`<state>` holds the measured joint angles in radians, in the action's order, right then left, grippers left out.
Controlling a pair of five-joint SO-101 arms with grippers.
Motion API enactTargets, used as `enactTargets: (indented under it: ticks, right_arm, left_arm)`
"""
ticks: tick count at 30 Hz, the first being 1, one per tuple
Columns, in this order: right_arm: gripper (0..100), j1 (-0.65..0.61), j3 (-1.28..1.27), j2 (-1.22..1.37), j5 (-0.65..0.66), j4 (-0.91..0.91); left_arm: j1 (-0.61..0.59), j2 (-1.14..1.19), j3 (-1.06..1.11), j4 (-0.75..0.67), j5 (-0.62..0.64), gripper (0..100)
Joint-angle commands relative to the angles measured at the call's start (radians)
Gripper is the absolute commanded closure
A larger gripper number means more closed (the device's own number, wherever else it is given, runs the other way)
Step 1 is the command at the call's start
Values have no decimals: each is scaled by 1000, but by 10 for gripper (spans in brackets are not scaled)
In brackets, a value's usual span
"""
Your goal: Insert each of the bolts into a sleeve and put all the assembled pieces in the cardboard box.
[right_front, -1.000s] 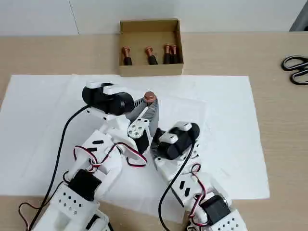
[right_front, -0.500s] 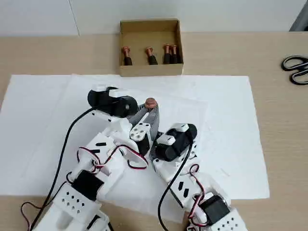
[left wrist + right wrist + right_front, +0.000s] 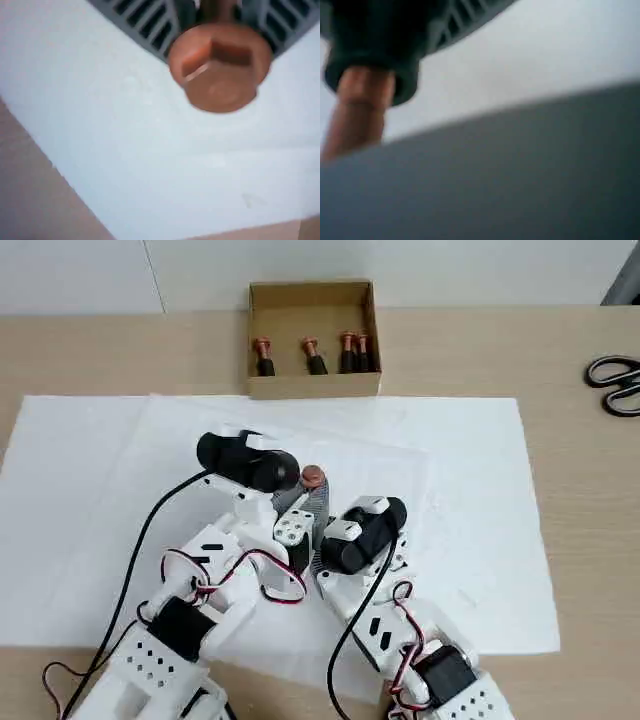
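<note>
a white paper sheet [image 3: 80, 500] covers most of the near half of the table [image 3: 560, 350]. over the middle of that sheet the left hand [image 3: 303, 494] is closed on a copper bolt [image 3: 312, 477], the hex head poking up between its ribbed grey fingers [image 3: 145, 20] (its own camera looks straight at that head). at the table's far edge, about centre, sits the cardboard box [image 3: 312, 386] with four assembled pieces [image 3: 263, 356] lined up along its near wall. just right of the bolt the right hand [image 3: 322, 504] comes in against the left one. up close there, a black sleeve [image 3: 370, 45] has the copper shank sticking out of it. whether that hand is gripping i cannot tell. scissors [image 3: 615, 383] lie by the right edge.
</note>
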<state>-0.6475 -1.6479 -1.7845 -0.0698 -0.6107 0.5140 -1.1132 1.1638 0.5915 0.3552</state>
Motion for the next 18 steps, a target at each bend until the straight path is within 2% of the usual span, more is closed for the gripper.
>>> enactTargets:
  ticks: [1, 12, 18]
  right_arm:
    - [995, -1, 17, -22, -3, 27]
    - [995, -1, 15, -22, -3, 27]
    - [995, -1, 14, -22, -3, 27]
  left_arm:
    - [-5, -11, -33, 35, -15, 994]
    - [-3, -11, -33, 118, -20, 994]
    - [-3, -11, -33, 147, -77, 994]
